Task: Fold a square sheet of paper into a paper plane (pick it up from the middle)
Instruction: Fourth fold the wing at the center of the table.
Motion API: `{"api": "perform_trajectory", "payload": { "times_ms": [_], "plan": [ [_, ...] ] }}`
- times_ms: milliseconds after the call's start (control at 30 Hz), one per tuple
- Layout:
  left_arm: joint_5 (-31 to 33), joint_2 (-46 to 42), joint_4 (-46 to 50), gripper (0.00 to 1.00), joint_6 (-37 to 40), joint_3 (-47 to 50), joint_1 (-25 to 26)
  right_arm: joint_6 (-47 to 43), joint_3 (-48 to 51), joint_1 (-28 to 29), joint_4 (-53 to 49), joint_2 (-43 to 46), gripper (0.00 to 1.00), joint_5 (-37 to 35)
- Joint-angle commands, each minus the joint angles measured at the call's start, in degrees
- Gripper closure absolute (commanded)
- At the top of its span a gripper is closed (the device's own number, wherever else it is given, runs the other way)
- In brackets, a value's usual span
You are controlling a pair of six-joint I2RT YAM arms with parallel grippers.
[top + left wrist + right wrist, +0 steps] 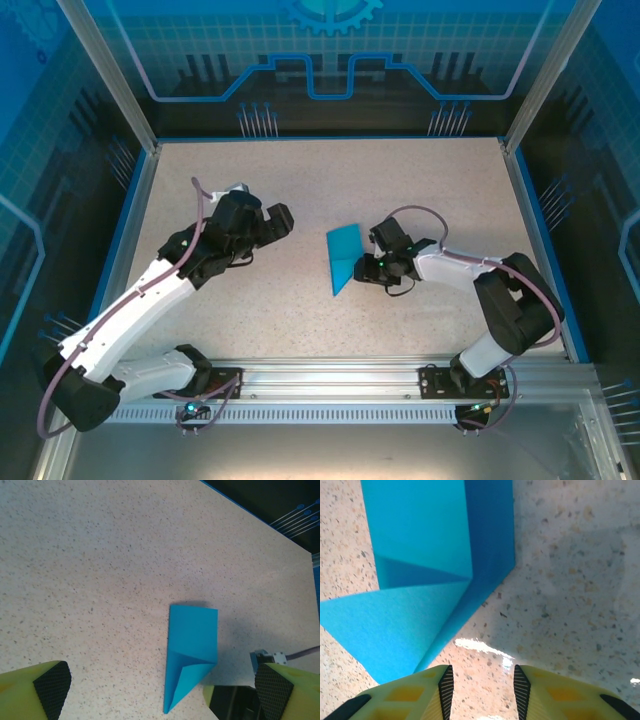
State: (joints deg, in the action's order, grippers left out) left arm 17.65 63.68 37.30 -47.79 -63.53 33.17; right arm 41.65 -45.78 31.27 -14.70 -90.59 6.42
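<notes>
The sheet of paper [343,255], bright blue and already folded into a narrow shape with one square end and one pointed end, is seen lying flat on the speckled table [420,180]. It lies directly off the fingertips of the right gripper [362,268], whose tips are placed at the long edge of the paper close to the pointed end. From the right wrist, the paper [435,545] is found ahead of the fingers and mostly toward the left-hand finger, with a diagonal flap folded across it. Its lower slanted edge is partly covered by that finger's pad [446,687], and whether the pad presses on it cannot be told. The jaws of the right gripper [482,690] are held slightly parted, with bare table showing in the narrow gap and nothing grasped. The left gripper [278,222] is held apart from the paper, its fingertips pointed toward it across a strip of bare table. From the left wrist, the paper [192,650] is seen ahead of the fingers and somewhat toward the right-hand finger, its point directed back at the gripper. The left gripper [162,685] is spread wide and nothing is gripped by it.
</notes>
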Motion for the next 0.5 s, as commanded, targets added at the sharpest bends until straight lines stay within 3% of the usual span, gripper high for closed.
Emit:
{"api": "perform_trajectory", "payload": {
  "times_ms": [0, 467],
  "plan": [
    [-3.5, -1.1, 0.8, 0.01, -1.4, -0.9, -1.5, 1.0, -1.7, 0.7, 0.7, -1.6, 0.60, 0.2],
    [-4.1, -2.3, 0.3, 0.02, -0.2, -1.3, -2.5, 1.4, -3.8, 1.6, 1.5, -4.3, 0.60, -0.4]
  ]
}}
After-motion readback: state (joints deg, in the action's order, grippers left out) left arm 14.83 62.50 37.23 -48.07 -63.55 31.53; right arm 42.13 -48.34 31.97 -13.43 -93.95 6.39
